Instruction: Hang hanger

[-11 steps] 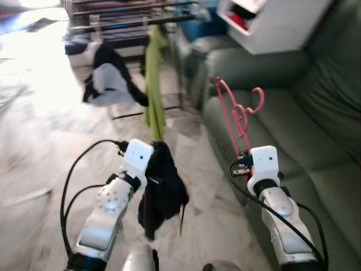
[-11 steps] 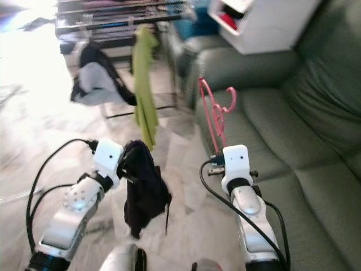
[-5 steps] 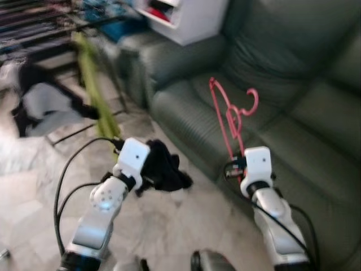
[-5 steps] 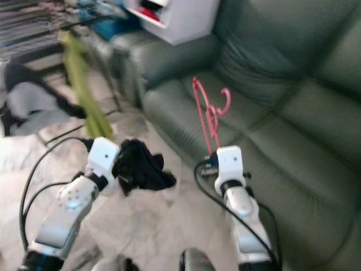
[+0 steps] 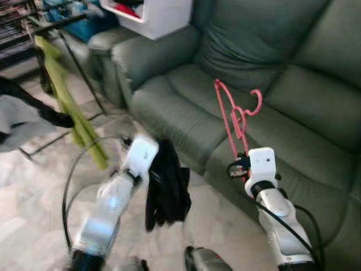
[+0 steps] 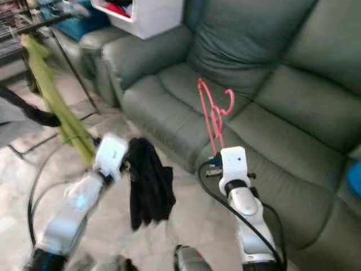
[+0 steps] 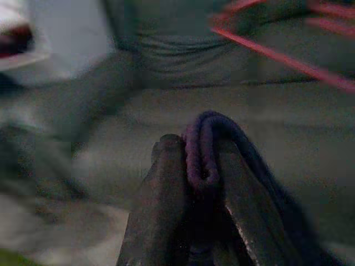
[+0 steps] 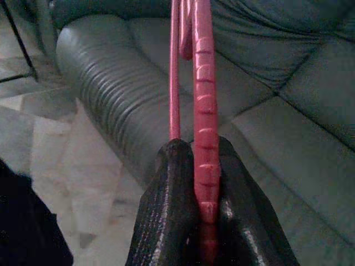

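A pink plastic hanger (image 5: 235, 116) stands upright, hook at the top, pinched at its lower end by my right gripper (image 8: 195, 166), which is shut on it. It is held up in front of the green sofa's seat. My left gripper (image 7: 199, 166) is shut on a dark navy garment (image 5: 167, 187) that hangs down in folds above the floor, left of the hanger. The garment's fold (image 7: 202, 149) bulges between the two black fingers (image 7: 161, 183).
A dark green leather sofa (image 5: 271, 62) fills the right and the back. A black drying rack (image 5: 51, 22) stands at the left with a lime green cloth (image 5: 70, 113) and a dark and grey garment (image 5: 17, 116) on it. A white shelf unit (image 5: 149, 14) sits behind the sofa arm. Below lies marble floor (image 5: 34, 186).
The camera has swung further right, so the sofa now takes up more of the view and the rack has slid left. The dark garment now hangs straight down. Both grips are unchanged.
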{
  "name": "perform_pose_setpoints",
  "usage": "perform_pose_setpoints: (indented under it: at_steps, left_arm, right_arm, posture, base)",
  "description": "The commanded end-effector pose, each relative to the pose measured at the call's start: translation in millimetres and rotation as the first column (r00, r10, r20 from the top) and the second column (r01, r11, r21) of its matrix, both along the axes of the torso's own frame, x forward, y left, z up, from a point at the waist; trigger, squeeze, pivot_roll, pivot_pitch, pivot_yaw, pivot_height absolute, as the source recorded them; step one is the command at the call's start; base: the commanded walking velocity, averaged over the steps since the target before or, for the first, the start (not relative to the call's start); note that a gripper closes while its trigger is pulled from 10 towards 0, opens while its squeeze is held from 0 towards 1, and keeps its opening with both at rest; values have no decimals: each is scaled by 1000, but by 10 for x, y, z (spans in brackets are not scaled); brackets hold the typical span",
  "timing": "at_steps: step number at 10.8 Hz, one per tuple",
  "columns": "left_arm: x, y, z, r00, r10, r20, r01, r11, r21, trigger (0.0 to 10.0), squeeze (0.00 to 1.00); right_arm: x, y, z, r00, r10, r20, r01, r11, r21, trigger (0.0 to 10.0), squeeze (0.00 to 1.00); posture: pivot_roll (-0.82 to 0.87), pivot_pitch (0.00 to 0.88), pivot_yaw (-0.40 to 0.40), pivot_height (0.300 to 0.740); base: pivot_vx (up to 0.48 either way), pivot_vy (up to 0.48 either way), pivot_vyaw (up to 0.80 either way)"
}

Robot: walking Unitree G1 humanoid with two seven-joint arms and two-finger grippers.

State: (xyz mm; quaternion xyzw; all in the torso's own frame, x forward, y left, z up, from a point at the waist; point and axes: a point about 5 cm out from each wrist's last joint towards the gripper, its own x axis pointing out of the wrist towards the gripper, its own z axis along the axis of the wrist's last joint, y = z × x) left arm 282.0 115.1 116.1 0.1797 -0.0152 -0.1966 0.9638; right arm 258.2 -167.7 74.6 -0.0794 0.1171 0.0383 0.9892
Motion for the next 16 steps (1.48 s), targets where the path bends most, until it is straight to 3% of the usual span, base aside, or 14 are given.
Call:
perform_pose_setpoints:
  at_steps: [1,3,5,6,8,10,11,12,13,14,16]
  left_arm:
    - [81,157,36,993,105,47,-107,993,43,10000,0]
    - [325,314,127,981,179,73,-186,979,88,10000,0]
    - [624,308,272,971,184,153,-212,957,195,10000,0]
    - [695,308,322,966,176,189,-218,948,231,10000,0]
    - [849,387,422,949,187,254,-260,920,295,10000,0]
    - [895,417,502,941,160,297,-249,923,293,10000,0]
    - [911,453,506,930,178,323,-281,909,309,10000,0]
    - [925,509,496,916,208,343,-322,892,318,10000,0]
    - [929,534,488,915,216,341,-329,889,319,10000,0]
    - [932,597,470,912,230,340,-344,881,326,10000,0]
    - [945,650,451,907,253,337,-365,872,327,10000,0]
  right_arm:
    - [23,29,66,1000,28,14,-28,1000,7,10000,0]
    - [-15,102,42,989,145,-22,-145,989,-20,10000,0]
    - [-71,191,63,963,268,-30,-270,961,-57,10000,0]
    - [-84,219,89,947,320,-31,-321,945,-65,10000,0]
    - [-116,241,161,893,448,-44,-449,894,5,10000,0]
    - [-131,210,159,847,526,-81,-527,850,10,10000,0]
    - [-139,213,168,833,546,-87,-546,837,30,10000,0]
    - [-178,219,200,776,621,-108,-620,783,50,10000,0]
    - [-183,185,225,751,649,-121,-648,760,52,10000,0]
    - [-141,22,306,745,653,-138,-657,754,21,10000,0]
    - [-198,-105,343,686,702,-190,-709,704,40,10000,0]
  posture:
    - [-31,104,-1,740]
    - [-37,97,3,740]
    - [-45,82,3,740]
    - [-48,76,4,740]
    - [-55,66,3,740]
    - [-54,62,-1,740]
    - [-51,61,-3,740]
    - [-51,61,-3,740]
    - [-51,61,-3,740]
    - [-51,61,-3,740]
    - [-65,60,-7,740]
  base:
    - [0,0,0]
    - [0,0,0]
    - [0,0,0]
    - [0,0,0]
    - [0,0,0]
    - [0,0,0]
    - [0,0,0]
    - [0,0,0]
    - [0,0,0]
    - [0,0,0]
    - [0,0,0]
